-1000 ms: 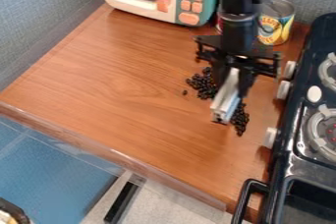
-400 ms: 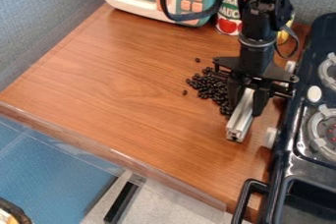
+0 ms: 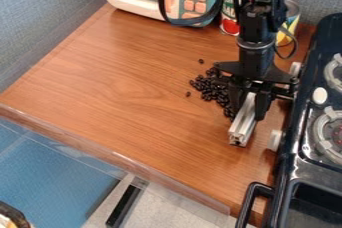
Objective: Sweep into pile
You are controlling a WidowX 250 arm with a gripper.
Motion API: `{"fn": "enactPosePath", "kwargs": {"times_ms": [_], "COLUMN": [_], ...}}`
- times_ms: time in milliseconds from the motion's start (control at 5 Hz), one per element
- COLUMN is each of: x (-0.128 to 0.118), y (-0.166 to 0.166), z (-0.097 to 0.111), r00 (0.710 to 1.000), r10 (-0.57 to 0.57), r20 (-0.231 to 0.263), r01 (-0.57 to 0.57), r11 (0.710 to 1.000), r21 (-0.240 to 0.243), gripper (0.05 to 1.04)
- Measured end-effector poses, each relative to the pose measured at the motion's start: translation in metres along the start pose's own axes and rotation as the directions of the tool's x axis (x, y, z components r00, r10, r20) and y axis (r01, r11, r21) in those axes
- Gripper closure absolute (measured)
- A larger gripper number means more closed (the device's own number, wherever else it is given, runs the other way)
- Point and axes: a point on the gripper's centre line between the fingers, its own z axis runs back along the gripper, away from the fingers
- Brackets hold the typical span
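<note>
Just beside the stove (image 3: 308,168), gripper (image 3: 250,103) has the metal bar (image 3: 243,122) pinched between its fingers. Change: bar has shifted to the stove side of the beans (image 3: 212,91), and the beans that trailed nearest the stove now sit closer to the main cluster. Reads as progress, but pile is still stretched out. Two strays (image 3: 201,61) lie farther from the stove; likely need their own pass.

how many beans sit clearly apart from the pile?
2: one bean beyond the pile, toward the toy microwave; another off its left side. More may be hidden behind the gripper.
</note>
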Motion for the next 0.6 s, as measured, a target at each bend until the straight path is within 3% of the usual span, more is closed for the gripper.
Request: {"fn": "enactPosePath", "kwargs": {"times_ms": [600], "x": [0.0006], "y": [0.0029], "z": [-0.0064], "r00": [0.999], "r10": [0.038], "r20": [-0.009], "r01": [-0.038], "r11": [0.999], "r21": [-0.002], "gripper": [0.704]}}
